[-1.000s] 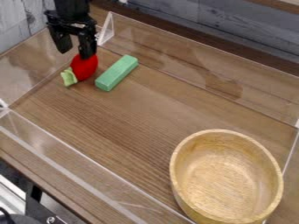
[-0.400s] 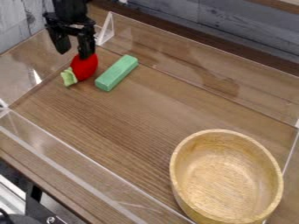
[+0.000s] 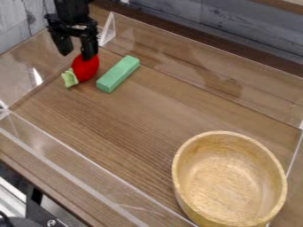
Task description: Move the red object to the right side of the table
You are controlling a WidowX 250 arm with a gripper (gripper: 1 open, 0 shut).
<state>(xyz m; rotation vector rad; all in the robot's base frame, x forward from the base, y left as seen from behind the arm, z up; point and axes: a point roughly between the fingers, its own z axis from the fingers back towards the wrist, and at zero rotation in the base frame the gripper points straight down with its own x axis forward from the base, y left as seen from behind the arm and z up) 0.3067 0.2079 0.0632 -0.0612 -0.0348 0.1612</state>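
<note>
Your gripper point(image 3: 73, 48) pointing down, jaws spread wide, straddling top of red strawberry toy point(image 3: 85, 65) on table point(image 3: 154, 115). Contact? Hard to tell, looks ungripped.

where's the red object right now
In the camera view the red object sits at the table's upper left, directly under the open gripper, just left of the green block.
</note>
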